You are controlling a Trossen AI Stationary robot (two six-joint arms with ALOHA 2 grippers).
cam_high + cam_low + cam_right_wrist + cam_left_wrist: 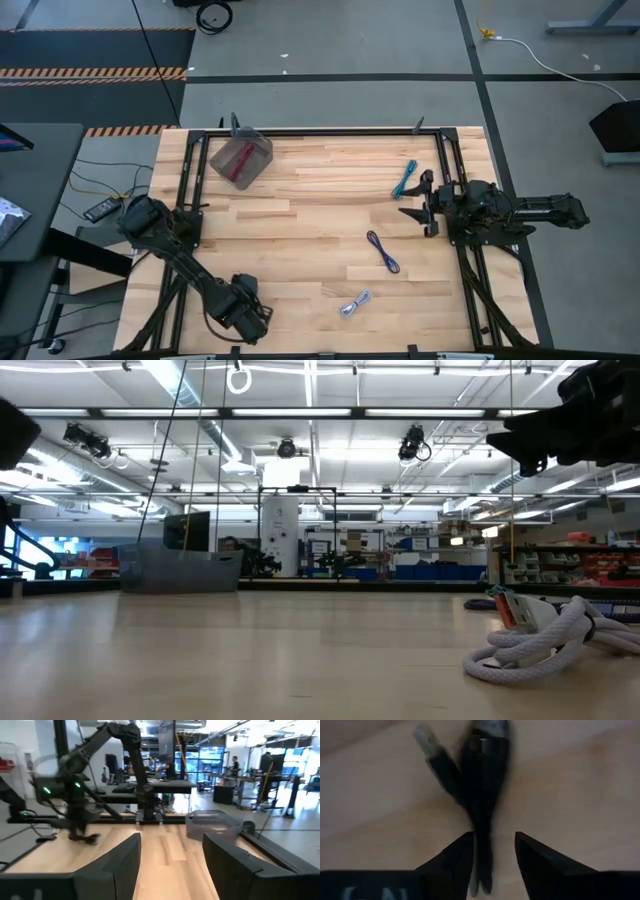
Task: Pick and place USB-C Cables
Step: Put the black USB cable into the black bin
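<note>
My left gripper (492, 862) is low over the table's near left corner, open. A black cable bundle (480, 785) lies on the wood, its narrow end (481, 865) between the two fingers. My right gripper (413, 207) hovers open above the table's right side, close to the teal cable (405, 180). The purple cable (383, 251) and the white-silver cable (354, 303) lie flat on the wood nearer the front edge. The white-silver cable (535, 645) shows close up in the low view. Something magenta (240, 165) sits inside the clear bin (256, 143). My left gripper comes at the black cable from above, its fingers along the bundle and straddling the narrow end (481, 865). That end lies close beside one finger (457, 862) and apart from the other. Whether the finger touches it, I cannot tell.
The clear bin stands at the far left of the table. A black frame rail (330, 131) runs along the far edge and down both sides. Bare wood (300, 230) spreads between the two arms.
</note>
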